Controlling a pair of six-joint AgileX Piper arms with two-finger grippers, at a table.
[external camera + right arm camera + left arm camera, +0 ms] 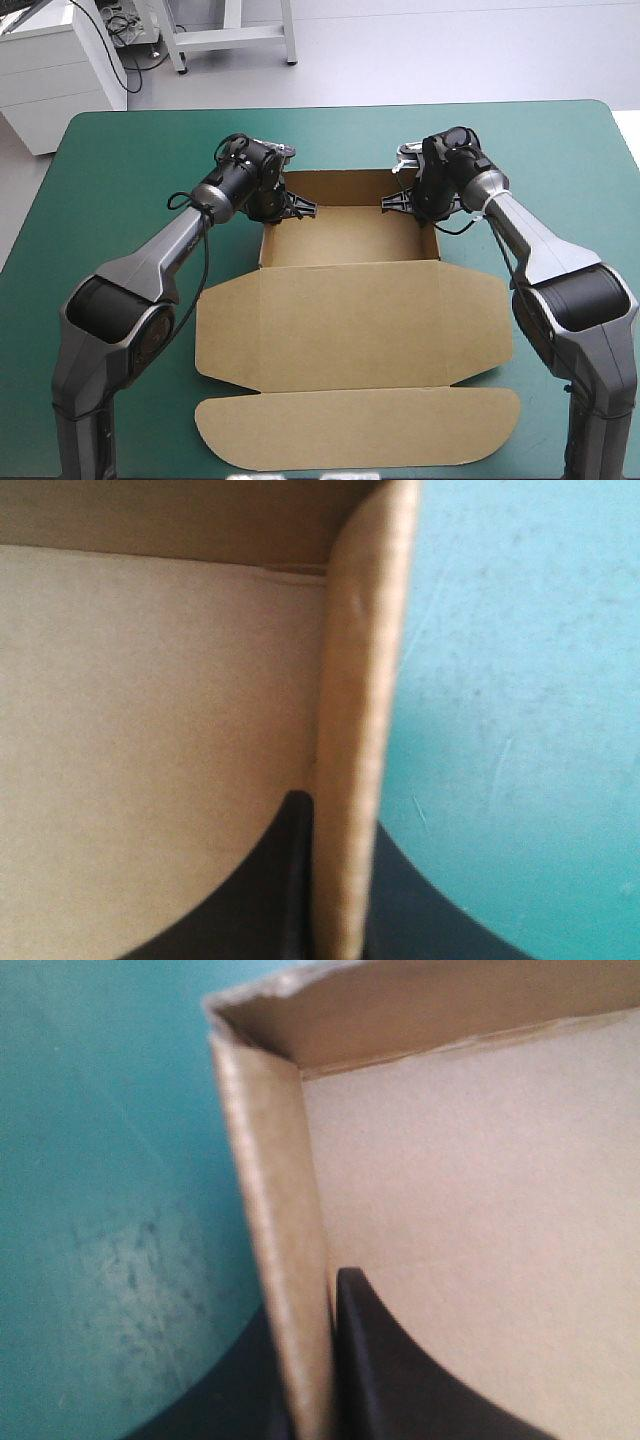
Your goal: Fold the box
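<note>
At the centre of the teal-green cover lies the brown box, part formed: its tray stands on the far side with walls raised, and the lid lies flat from the tray toward my near edge, ending in a rounded flap. The whole sheet runs far to near, while the tray's own long axis runs across, from one arm to the other.

At the tray's left end, the left gripper straddles the left side wall; one black finger sits inside against the tray floor and the other shows dark outside over the cover, so I read it as clamped on the box. At the tray's right end, the right gripper pinches the right side wall the same way, inner finger inside, so it too grips the box. Each arm is nearest its own wall, and both walls stand upright between the fingers, close to the far wall.

I judge the next move turns on that: each wall lies squarely in its pinch, so any press or tuck must run along the tray's long axis.

From above, the wrists hide the fingertips. I cannot tell whether the side walls are tucked and locked, nor whether the tray has a wall on its lid side.
</note>
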